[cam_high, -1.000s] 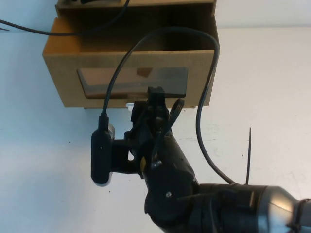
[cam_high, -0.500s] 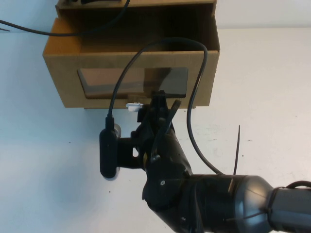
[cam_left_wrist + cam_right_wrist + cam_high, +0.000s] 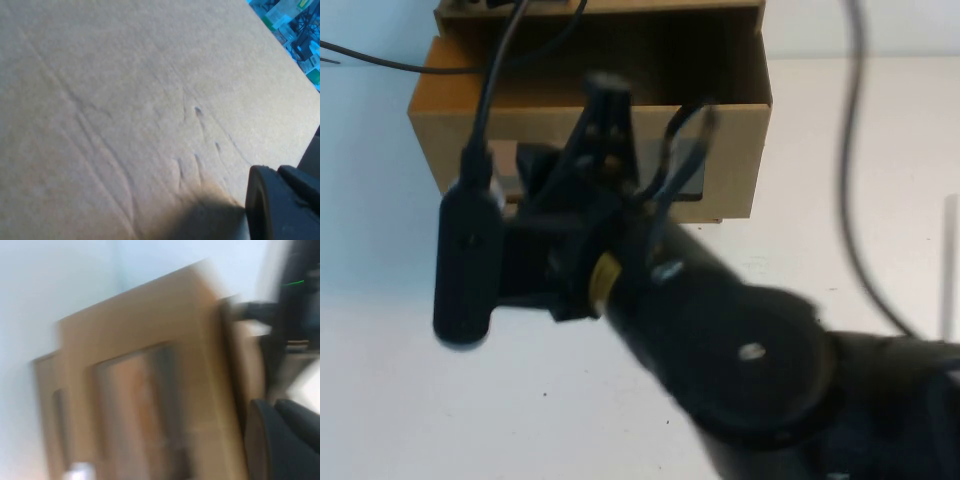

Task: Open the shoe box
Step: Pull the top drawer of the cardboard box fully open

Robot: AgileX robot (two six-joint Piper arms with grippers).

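Note:
The brown cardboard shoe box (image 3: 732,140) stands at the far side of the table, its top open toward me and a dark window in its front wall. My right gripper (image 3: 607,92) is raised in front of that wall, blurred, with its tip above the wall's upper edge. In the right wrist view the box (image 3: 150,340) lies ahead, and the right gripper (image 3: 278,440) is shut with nothing in it. The left wrist view is filled by a creased cardboard surface (image 3: 125,100). My left gripper (image 3: 278,200) sits close against it, fingers together.
The large black right arm (image 3: 740,350) and its wrist camera (image 3: 468,260) cover the middle of the high view. Black cables (image 3: 850,150) arc over the box and the white table (image 3: 880,200). Part of the left arm's cable crosses the box's back edge.
The right arm has swung up and left from the box's lower front edge to above its front wall. Its gripper has stayed shut.

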